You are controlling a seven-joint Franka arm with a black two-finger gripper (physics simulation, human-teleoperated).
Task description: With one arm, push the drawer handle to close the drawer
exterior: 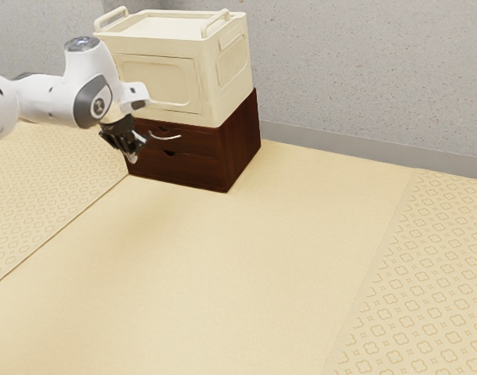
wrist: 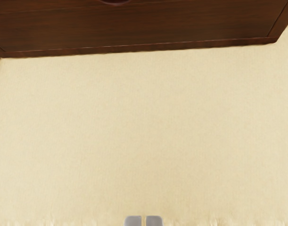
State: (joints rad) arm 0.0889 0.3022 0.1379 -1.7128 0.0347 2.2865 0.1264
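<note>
Your gripper [exterior: 133, 158] is positioned before the dark cabinet [exterior: 241, 141], fingers nearly together, a thin gap between.

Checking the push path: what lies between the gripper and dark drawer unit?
In the wrist view, the stretch from the gripper to the drawer unit is bare cream surface. The exterior view overlaps them; depth unclear.

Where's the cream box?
In the exterior view, the cream box is toward the exterior view's upper left, on top of the brown drawers, near the grey wall.
</note>
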